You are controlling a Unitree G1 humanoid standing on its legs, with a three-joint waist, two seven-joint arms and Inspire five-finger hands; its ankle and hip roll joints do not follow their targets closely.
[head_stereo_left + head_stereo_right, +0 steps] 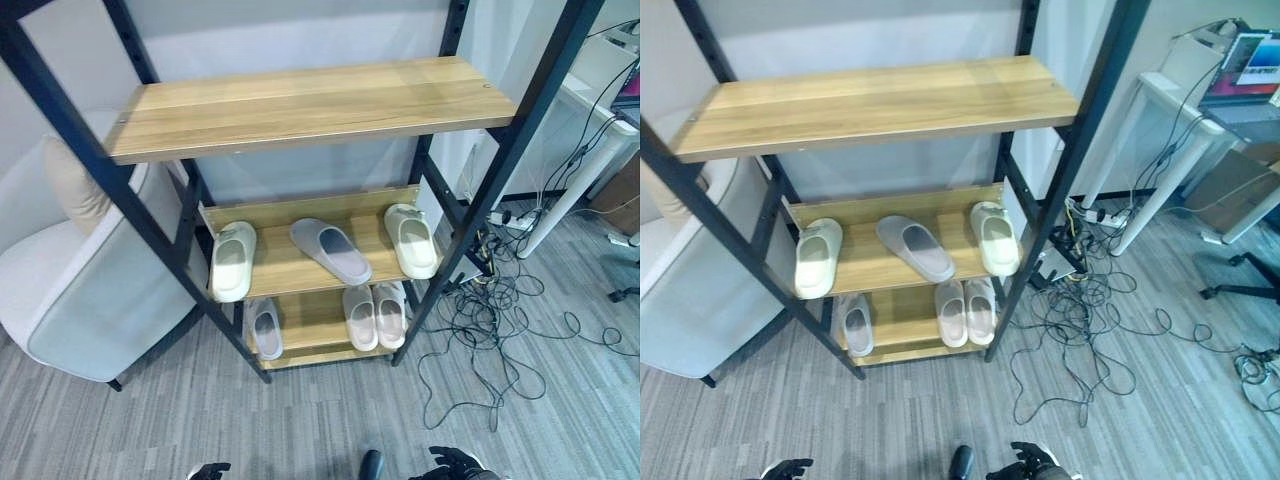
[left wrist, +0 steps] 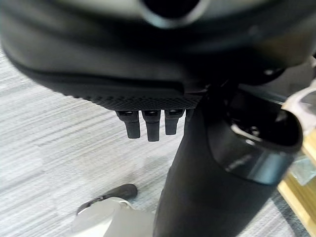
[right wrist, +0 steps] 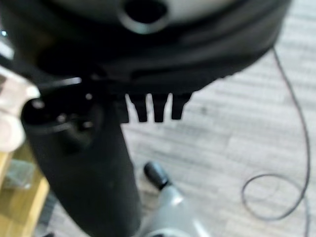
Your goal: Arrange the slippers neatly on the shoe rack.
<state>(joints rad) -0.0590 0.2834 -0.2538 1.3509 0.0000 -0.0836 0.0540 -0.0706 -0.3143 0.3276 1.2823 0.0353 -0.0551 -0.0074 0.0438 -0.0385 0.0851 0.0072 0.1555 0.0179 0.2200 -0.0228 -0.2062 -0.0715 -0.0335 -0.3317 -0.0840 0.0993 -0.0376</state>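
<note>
Wooden shelves on a black metal frame form the shoe rack (image 1: 300, 105), which stands on grey striped carpet (image 1: 320, 420) against a pale wall. Its top shelf is bare. On the middle shelf a cream slipper (image 1: 233, 261) lies at the robot's left, just beside the frame post, and its match, a second cream slipper (image 1: 411, 240), lies at the right end. Between them a grey slipper (image 1: 330, 250) sits askew, angled across the board and well apart from both. On the bottom shelf a second grey slipper (image 1: 265, 328) lies at the left, partly under the shelf above, while a pair of pale pink slippers (image 1: 375, 315) sits side by side at the right, touching.

Both robot hands hang low at the bottom edge of the head views, well apart from the rack: the left hand (image 1: 210, 470) and the right hand (image 1: 455, 465). In the wrist views each hand's fingers (image 2: 148, 126) point straight down over the carpet, relaxed and holding nothing; the right hand's fingers (image 3: 158, 108) look the same.

A light armchair (image 1: 90, 290) stands to the left of the rack. To the right, loose black cables (image 1: 490, 320) sprawl over the carpet beside a white desk leg (image 1: 570, 190).
</note>
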